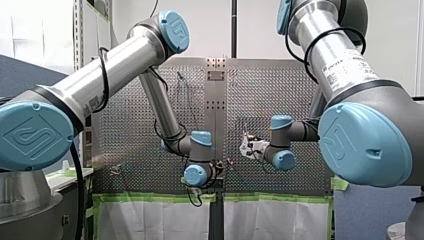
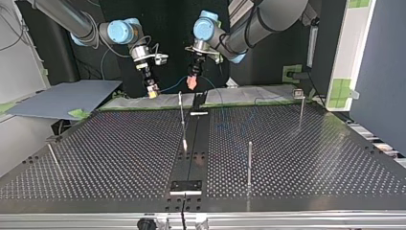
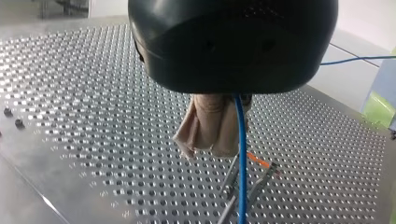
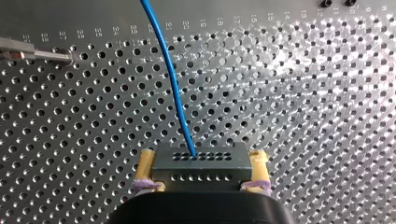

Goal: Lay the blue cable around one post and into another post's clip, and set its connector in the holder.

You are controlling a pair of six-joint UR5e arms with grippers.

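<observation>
Blue cable (image 4: 172, 88), one, left gripper (image 3: 212, 140) pinching it, right gripper (image 4: 203, 161) clamping one connector (image 4: 201, 170), four posts (image 2: 249, 163)

Table (image 4: 303, 116): bare perforated metal, shiny, with glare spots. Blue cable (image 4: 168, 79): smooth, glossy plastic jacket. Connector (image 4: 201, 170): dark matt plastic block. My right gripper (image 4: 203, 157): yellowish pads (image 4: 146, 161), dull finish. My left gripper (image 3: 212, 140): glossy black shell, beige pads (image 3: 205, 126) wrinkled like cloth. Post (image 2: 249, 163): bright smooth metal.
</observation>
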